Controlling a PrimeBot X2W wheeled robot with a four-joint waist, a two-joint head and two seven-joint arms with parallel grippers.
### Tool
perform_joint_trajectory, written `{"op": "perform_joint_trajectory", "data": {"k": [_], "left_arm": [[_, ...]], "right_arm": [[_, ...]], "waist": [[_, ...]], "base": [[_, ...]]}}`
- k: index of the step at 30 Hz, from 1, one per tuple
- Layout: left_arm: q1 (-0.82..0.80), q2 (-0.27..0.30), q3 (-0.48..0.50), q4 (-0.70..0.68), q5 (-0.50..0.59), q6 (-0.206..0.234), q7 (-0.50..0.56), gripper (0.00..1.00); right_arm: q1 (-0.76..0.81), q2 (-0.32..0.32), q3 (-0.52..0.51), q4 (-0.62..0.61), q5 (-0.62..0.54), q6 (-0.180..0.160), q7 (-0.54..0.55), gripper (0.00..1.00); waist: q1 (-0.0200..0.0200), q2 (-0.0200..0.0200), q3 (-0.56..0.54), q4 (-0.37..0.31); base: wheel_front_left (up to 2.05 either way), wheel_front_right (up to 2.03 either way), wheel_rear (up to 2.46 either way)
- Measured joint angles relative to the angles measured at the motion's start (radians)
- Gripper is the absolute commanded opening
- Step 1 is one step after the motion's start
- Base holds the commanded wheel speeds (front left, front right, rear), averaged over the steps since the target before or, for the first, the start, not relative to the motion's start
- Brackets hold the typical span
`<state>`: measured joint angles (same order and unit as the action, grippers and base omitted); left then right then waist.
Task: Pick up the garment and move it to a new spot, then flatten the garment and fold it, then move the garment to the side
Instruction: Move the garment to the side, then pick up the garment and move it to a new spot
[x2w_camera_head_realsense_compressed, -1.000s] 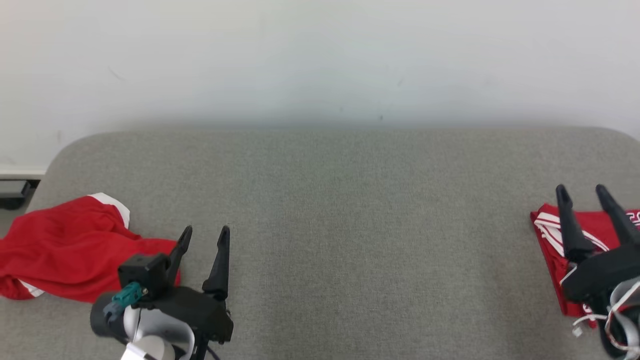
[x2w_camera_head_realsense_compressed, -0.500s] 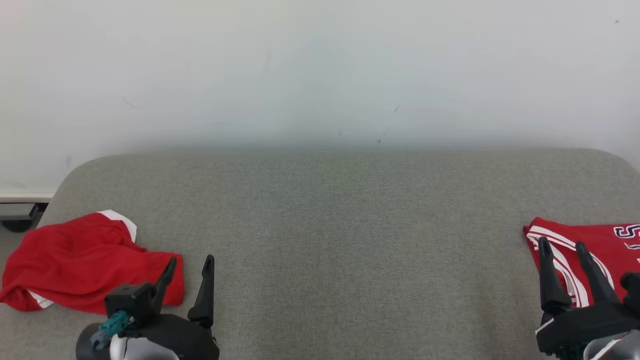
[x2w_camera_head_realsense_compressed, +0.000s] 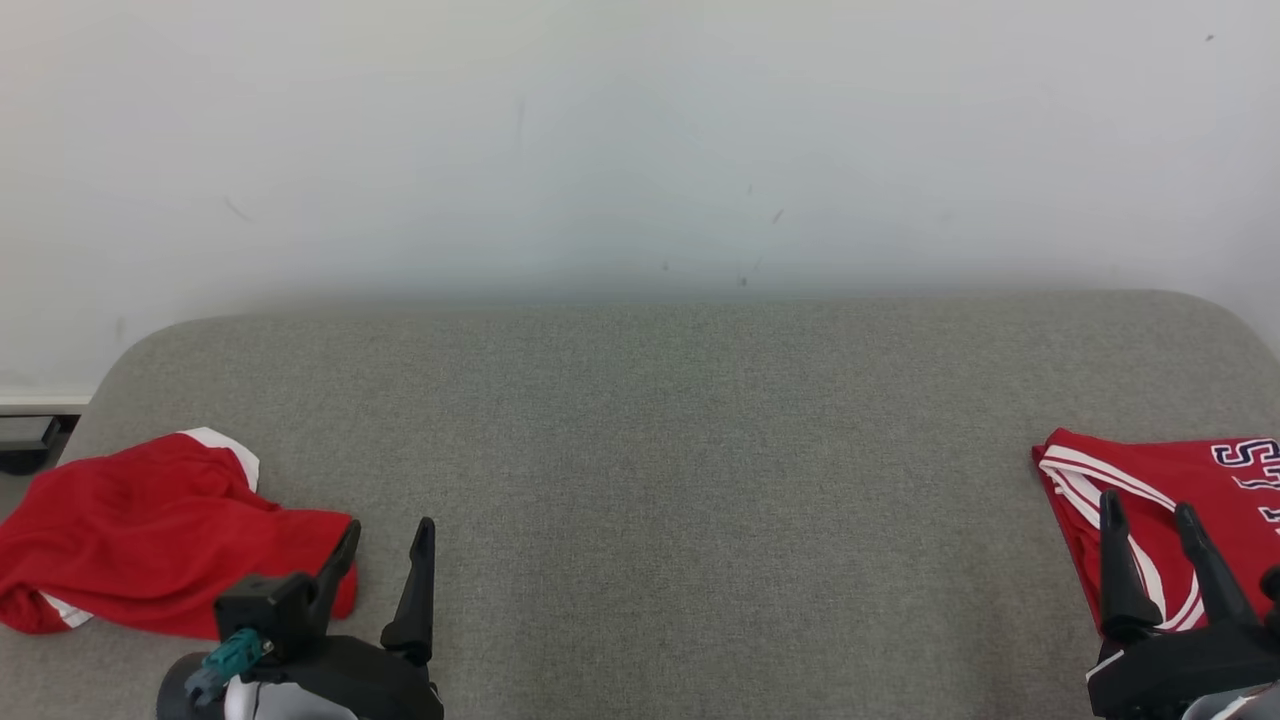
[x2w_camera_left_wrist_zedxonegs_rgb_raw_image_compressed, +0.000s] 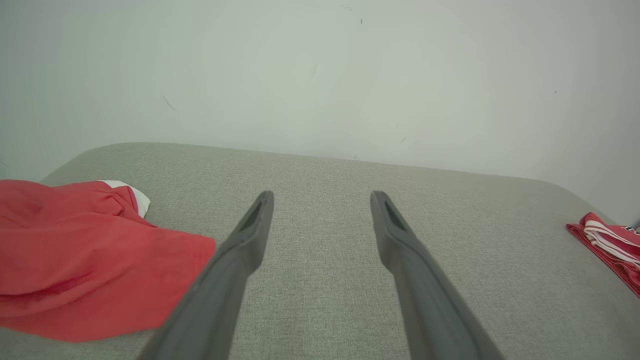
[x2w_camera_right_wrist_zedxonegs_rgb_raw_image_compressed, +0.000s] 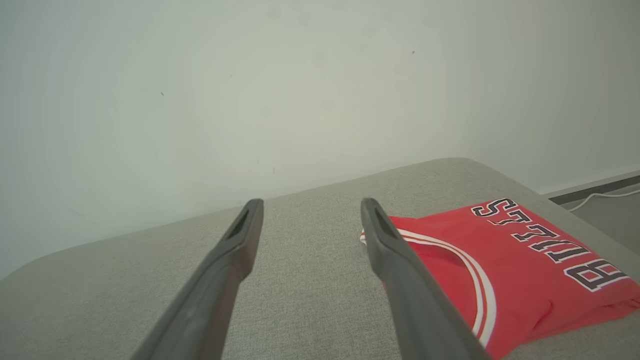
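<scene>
1. The left gripper (x2w_camera_head_realsense_compressed: 388, 524) has its two dark fingers (x2w_camera_left_wrist_zedxonegs_rgb_raw_image_compressed: 240, 250) spread wide, with nothing between them but bare grey fabric.
2. The right gripper (x2w_camera_head_realsense_compressed: 1146, 503) is parted just as wide, and its fingers (x2w_camera_right_wrist_zedxonegs_rgb_raw_image_compressed: 400, 270) hold nothing either.
3. Just beside the left gripper, on its outer side, lies the crumpled red garment (x2w_camera_head_realsense_compressed: 150, 540). It is bunched in loose folds with a white trim showing at its far corner. In the head view one left fingertip overlaps the cloth's nearest edge; whether it touches cannot be told.
4. The right gripper points over the inner edge of the folded red jersey (x2w_camera_head_realsense_compressed: 1200, 480). The jersey lies flat and squared, with white striped trim along one side and dark, white-edged lettering on top.
5. Both pieces rest on the grey fabric-covered worktop (x2w_camera_head_realsense_compressed: 680, 450), the crumpled one at its left end and the folded one at its right end. They are well apart, with a broad bare stretch between them.
6. Behind the worktop stands a pale wall (x2w_camera_head_realsense_compressed: 640, 140) with a few small marks.
</scene>
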<state>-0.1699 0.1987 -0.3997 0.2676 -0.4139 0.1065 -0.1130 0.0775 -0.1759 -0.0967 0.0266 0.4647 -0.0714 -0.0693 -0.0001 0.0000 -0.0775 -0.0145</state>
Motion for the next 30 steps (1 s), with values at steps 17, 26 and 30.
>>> {"op": "perform_joint_trajectory", "data": {"k": [17,26,30], "left_arm": [[-0.014,-0.006,-0.022,-0.007,0.003,0.000,0.029,1.00],[-0.023,-0.004,-0.023,-0.019,0.009,0.001,0.035,1.00],[-0.016,0.006,-0.003,-0.028,0.009,0.008,0.038,1.00]], "right_arm": [[0.012,0.000,-0.009,0.009,0.001,0.000,-0.019,1.00],[0.013,0.004,0.003,0.014,0.002,0.002,-0.024,1.00],[-0.002,0.010,0.023,0.030,0.002,0.009,-0.021,1.00]], "waist": [[0.0001,0.0001,0.005,0.045],[0.0000,0.0001,0.008,0.136],[0.0001,0.0001,0.009,0.174]], "base": [[0.00,0.00,0.00],[0.00,0.00,0.00],[0.00,0.00,0.00]]}}
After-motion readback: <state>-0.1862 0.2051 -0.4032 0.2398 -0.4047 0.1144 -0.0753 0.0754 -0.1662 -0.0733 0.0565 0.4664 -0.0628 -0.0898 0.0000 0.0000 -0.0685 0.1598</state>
